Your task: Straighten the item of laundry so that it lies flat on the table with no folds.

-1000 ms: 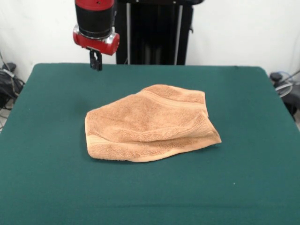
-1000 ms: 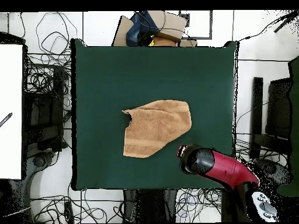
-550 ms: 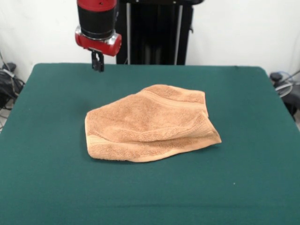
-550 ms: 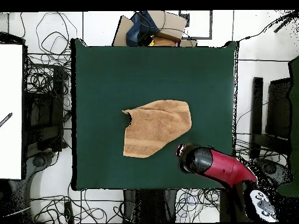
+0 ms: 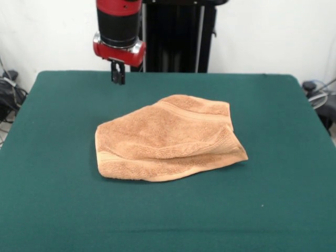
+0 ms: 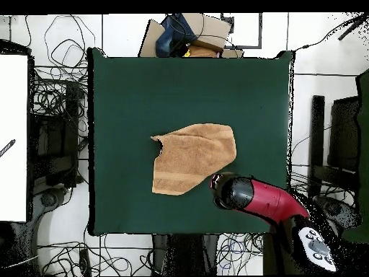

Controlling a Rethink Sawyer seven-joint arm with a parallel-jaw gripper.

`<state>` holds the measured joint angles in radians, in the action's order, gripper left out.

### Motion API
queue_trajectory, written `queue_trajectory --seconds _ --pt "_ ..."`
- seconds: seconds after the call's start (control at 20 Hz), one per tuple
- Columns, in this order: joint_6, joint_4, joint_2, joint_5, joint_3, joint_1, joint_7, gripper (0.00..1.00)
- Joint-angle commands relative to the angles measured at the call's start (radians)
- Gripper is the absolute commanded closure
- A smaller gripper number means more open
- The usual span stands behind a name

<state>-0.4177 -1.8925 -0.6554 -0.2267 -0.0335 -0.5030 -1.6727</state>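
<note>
A light orange-tan terry-cloth towel (image 5: 167, 137) lies near the middle of the large rectangular table (image 5: 58, 210) with its dark green felt-like cover, folded over on itself into an uneven, roughly triangular heap; a woven band stripe runs along its upper layer and another near the lower left hem. In the overhead view the towel (image 6: 193, 156) shows a rounded end at one side and a ragged notch at the other. The small black tool (image 5: 117, 75) hangs from the red and black arm (image 5: 119, 29) above the table's far part, behind the towel and towards its left end in the front view, clear of the cloth and holding nothing. Its fingers look pressed close together, with no clear gap between them. From overhead, the arm's round end (image 6: 232, 192) sits just beside the towel's edge.
</note>
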Motion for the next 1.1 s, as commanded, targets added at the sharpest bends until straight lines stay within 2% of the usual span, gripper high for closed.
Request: queue_trajectory --seconds 0.05,0.35,0.65,1.1 --pt "-0.068 0.072 0.016 0.021 0.094 0.031 -0.067 1.00" --pt "-0.095 0.096 0.013 0.029 0.080 0.061 -0.082 1.00" --pt "-0.082 0.152 0.062 0.039 0.083 0.083 -0.100 1.00" --pt "-0.099 0.183 0.077 0.065 0.085 0.089 -0.099 1.00"
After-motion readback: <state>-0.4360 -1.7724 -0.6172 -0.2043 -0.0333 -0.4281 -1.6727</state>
